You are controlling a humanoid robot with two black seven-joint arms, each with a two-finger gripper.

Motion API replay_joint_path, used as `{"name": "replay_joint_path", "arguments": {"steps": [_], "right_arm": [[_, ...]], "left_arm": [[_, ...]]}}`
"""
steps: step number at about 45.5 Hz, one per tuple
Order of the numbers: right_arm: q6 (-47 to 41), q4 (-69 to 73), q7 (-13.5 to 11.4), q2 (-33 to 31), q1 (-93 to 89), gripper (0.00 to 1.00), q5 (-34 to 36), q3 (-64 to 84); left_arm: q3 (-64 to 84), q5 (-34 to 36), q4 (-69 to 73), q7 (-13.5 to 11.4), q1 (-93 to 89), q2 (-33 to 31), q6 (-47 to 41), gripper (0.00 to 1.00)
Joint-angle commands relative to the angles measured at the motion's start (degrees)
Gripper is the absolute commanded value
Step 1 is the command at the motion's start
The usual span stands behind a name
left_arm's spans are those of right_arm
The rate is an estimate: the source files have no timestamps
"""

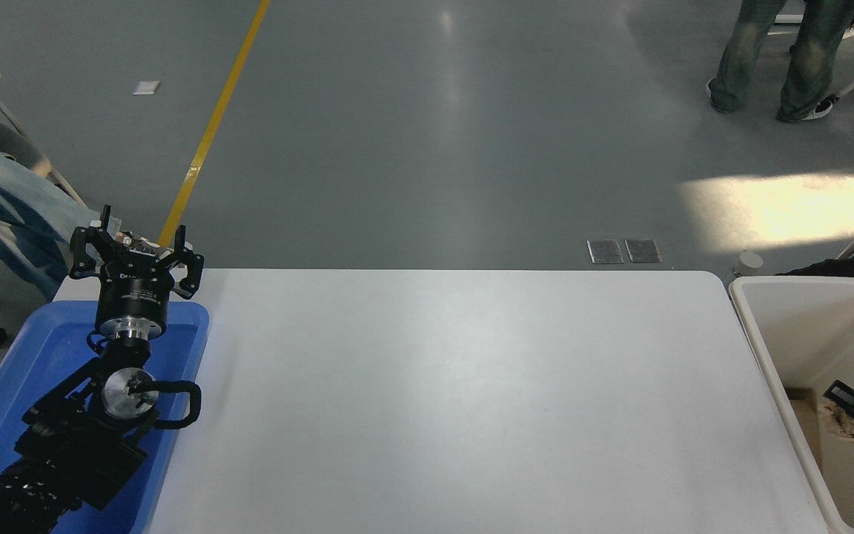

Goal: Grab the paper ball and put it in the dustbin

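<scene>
Gray floor with a yellow line (212,126) runs behind the white table (457,400). At lower right, the right gripper (846,404) sits inside the dustbin (783,326), open over the paper ball (846,424). At lower left, the left gripper (138,248) is spread wide and empty over a blue tray (4,415).

We list a plain white surface (457,386), a blue tray (19,386) under the black left hand (136,248) with silver wrist rings, a cream-white dustbin (783,356) holding tan-brown paper (842,423) beside the black right hand (853,404), and a grey floor (434,133) crossed by a yellow line (212,126).
</scene>
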State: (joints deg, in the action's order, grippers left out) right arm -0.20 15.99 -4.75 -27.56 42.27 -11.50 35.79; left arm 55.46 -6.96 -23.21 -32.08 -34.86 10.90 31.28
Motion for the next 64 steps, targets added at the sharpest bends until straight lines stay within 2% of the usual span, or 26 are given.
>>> {"name": "replay_joint_path", "arguments": {"steps": [1, 16, 24, 33, 40, 58, 64], "right_arm": [[0.03, 5.62, 0.01, -2.14, 7.64, 1.00, -5.02, 6.74], [-0.15, 37.95, -0.08, -15.59, 36.81, 1.00, -9.68, 19.40], [-4.36, 51.06, -0.08, -17.35, 53.51, 1.00, -12.14, 25.99], [-14.29, 64.33, -0.17, -15.33, 68.46, 1.00, -12.49, 28.02], [-22.20, 71.10, -0.08, -10.50, 77.34, 1.00, -11.62, 28.90], [-32.84, 75.15, 0.01, -1.01, 86.14, 1.00, -9.68, 28.90], [-35.39, 75.41, 0.10, 2.94, 88.16, 1.00, -4.86, 28.81]], "left_arm": [[0.00, 0.02, 0.00, 0.00, -0.03, 0.00, 0.00, 0.99], [-0.09, 0.10, 0.00, 0.00, 0.06, 0.00, 0.00, 0.99], [-0.09, 0.11, 0.00, 0.00, 0.06, 0.00, 0.09, 0.99], [-0.09, 0.11, 0.00, 0.09, 0.06, 0.00, 0.18, 0.99], [-0.09, 0.19, 0.00, 0.09, 0.06, 0.00, 0.18, 0.99], [-0.09, 0.11, 0.00, 0.09, 0.06, 0.00, 0.18, 0.99], [-0.09, 0.02, 0.00, 0.09, 0.06, 0.00, 0.09, 0.99]]}}
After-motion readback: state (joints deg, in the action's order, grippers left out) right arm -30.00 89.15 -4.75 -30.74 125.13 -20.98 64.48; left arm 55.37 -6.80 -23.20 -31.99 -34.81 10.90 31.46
